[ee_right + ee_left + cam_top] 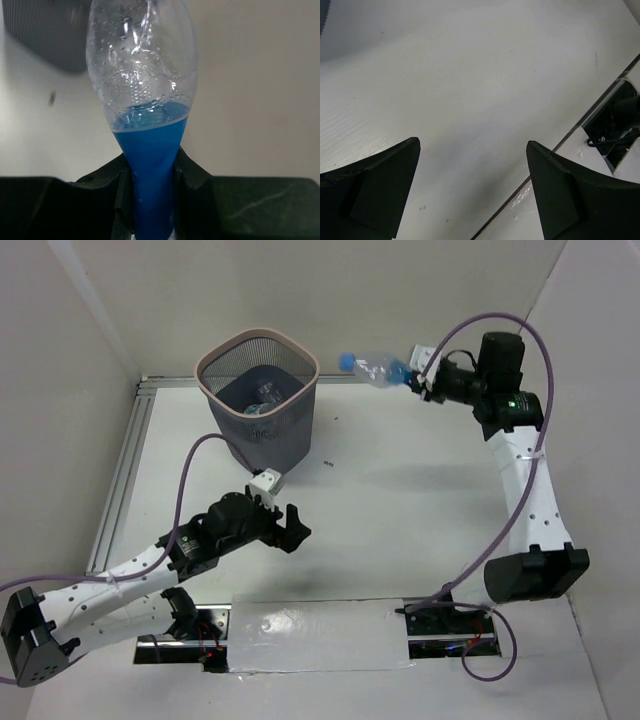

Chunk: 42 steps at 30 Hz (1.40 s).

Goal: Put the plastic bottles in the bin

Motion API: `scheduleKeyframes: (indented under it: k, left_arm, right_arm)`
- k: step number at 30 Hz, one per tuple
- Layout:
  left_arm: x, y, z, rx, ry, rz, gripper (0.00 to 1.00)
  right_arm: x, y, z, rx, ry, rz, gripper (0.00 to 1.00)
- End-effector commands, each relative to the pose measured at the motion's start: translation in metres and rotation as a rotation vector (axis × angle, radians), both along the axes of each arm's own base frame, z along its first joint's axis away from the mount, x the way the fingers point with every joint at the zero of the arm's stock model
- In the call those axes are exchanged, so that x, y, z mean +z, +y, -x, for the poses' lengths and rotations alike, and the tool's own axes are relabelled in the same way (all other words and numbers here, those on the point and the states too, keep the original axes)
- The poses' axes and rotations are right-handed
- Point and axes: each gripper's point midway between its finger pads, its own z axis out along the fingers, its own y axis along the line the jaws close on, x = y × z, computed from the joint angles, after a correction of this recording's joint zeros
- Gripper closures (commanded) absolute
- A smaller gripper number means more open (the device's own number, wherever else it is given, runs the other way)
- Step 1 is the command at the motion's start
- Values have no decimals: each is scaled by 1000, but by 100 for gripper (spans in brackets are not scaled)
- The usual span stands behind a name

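At the near left, the left gripper (285, 525) hangs over the white bench (400, 490) with its fingers spread wide and nothing between them. The left wrist view shows only bare bench (470, 75) in the gap at the left gripper (472, 145).

Far left of centre stands the wire-mesh bin (270, 430). Something clear with a bit of blue lies at its bottom (262, 400), probably bottles, but the mesh and shadow make a count impossible.

Just right of the bin's rim, a clear plastic bottle (378, 368) is held in the air, lying roughly level with its blue cap pointing left. The right gripper (420, 378) pinches its blue-labelled end. In the right wrist view the fingers squeeze the blue part of the bottle (142, 75) nearly flat at the right gripper (150, 175). The bottle's cap end is cut off by the top edge, and the bin (45, 30) is only a dark blur at the upper left.
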Motion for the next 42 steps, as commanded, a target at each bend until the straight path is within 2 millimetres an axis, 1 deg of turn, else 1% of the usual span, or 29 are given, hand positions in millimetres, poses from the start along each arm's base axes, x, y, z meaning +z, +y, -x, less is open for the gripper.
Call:
scheduleKeyframes:
  k: [1,2,3,4,6,7,8,9,10,13,17,18,19,22,25,27,28,29,30,31,32,34,36,37,38,39,40,41,42]
  left_arm:
    - [8,-19,-2,-49,-41,60,0]
    - [3,-20,-3,-49,-30,47,0]
    - [3,-20,-3,-49,-29,46,0]
    - [0,-22,0,-61,-28,45,0]
    - [-1,-21,2,-58,-33,43,0]
    - [-3,-18,3,-46,-41,39,0]
    - [2,-18,4,-41,-46,55,0]
    - [-1,-14,4,-30,-50,53,0]
    - [11,-12,4,-21,-78,84,0]
    - [9,-5,7,9,-73,98,0]
    - [13,1,12,22,-81,113,0]
    - [15,3,13,22,-82,115,0]
    - [15,1,15,13,-82,116,0]
    - [10,2,15,12,-77,108,0]
    - [13,-6,14,-13,-83,99,0]
    - [11,-14,12,-37,-78,88,0]
    - [17,-18,9,-40,-96,96,0]
    - [15,-20,7,-40,-92,91,0]
    - [16,-26,6,-50,-87,91,0]
    - [19,-29,3,-54,-98,92,0]
    - [18,-30,2,-54,-97,89,0]
    - [22,-36,-2,-54,-99,93,0]
    - [22,-37,-6,-58,-95,80,0]
    - [23,-38,-11,-51,-84,71,0]
    - [22,-33,-18,-27,-76,59,0]
    - [24,-32,-19,-30,-69,59,0]
    - [20,-30,-22,-20,-55,41,0]
    - [25,-27,-28,-5,-59,51,0]
    - [23,-23,-31,9,-54,43,0]
  right_arm:
    - [90,69,6,151,-79,-303,85]
    - [101,109,9,243,-75,-338,83]
    - [111,130,6,269,-88,-361,79]
    - [110,168,18,338,-34,-388,77]
    - [108,208,1,371,7,-418,77]
    - [105,235,9,409,39,-429,77]
    - [85,254,-5,406,75,-426,76]
    - [97,263,-9,405,47,-444,76]
    - [93,274,-11,412,80,-458,74]
    - [71,302,-36,392,155,-469,61]
    - [60,308,-61,300,213,-506,17]
    - [74,298,-61,284,191,-527,7]
    - [74,293,-63,275,189,-535,0]
    - [104,275,-48,233,141,-566,0]
    - [142,227,-55,37,101,-651,0]
    - [142,187,-71,-168,121,-696,0]
    - [155,154,-71,-243,89,-708,0]
    - [131,129,-81,-372,126,-689,0]
    - [123,107,-84,-454,143,-694,0]
    - [126,70,-80,-541,121,-696,0]
    - [83,47,-84,-657,200,-645,0]
    - [50,5,-77,-791,252,-607,0]
    - [1,-26,-53,-942,317,-550,0]
    - [-14,-41,-43,-994,331,-542,0]
    - [-8,-52,-21,-1008,317,-568,0]
    - [-44,-61,-10,-1045,360,-534,0]
    - [-52,-70,2,-1071,372,-543,0]
    - [-43,-80,18,-1072,337,-577,0]
    - [-69,-85,30,-1098,376,-548,0]
